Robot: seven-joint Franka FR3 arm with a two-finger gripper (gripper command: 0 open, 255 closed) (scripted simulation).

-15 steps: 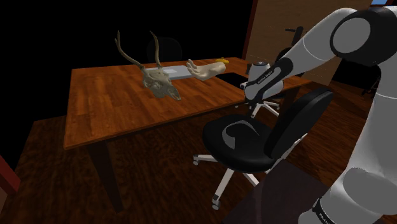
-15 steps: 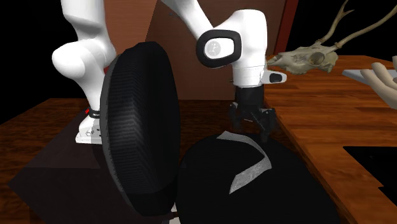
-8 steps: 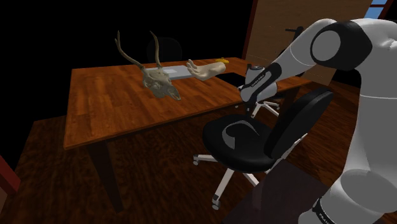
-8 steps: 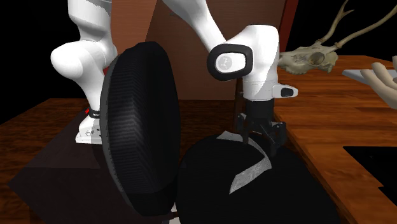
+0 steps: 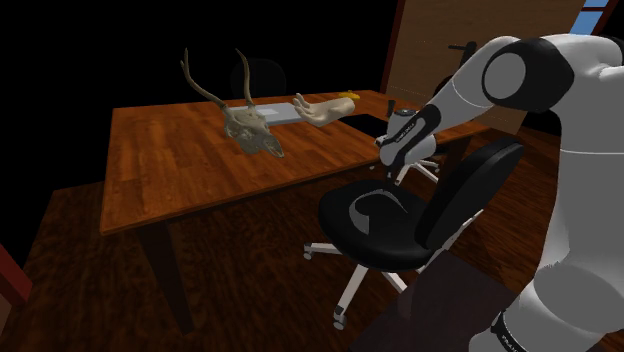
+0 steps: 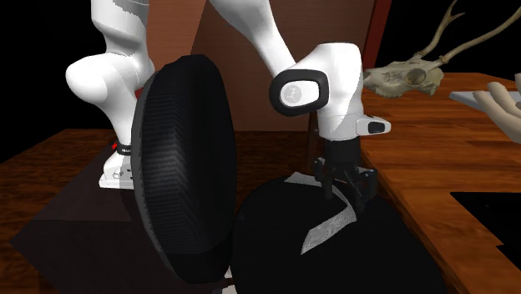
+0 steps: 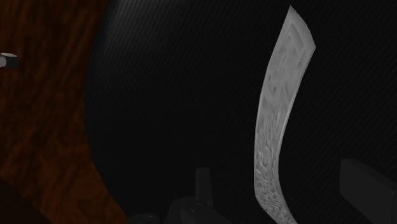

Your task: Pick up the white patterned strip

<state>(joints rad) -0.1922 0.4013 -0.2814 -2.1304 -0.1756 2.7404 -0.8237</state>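
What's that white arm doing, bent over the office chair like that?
The robot arm is going after a white patterned strip that lies on the black chair seat, next to the wooden desk. Its black gripper hangs just above the strip with the fingers apart, one on either side of it, so nothing is gripped yet. An antlered skull sits on the desk, away from the gripper.

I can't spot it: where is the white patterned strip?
In the shoulder view's right half, the strip lies on the black chair seat, just below the hand, beside the wooden table.
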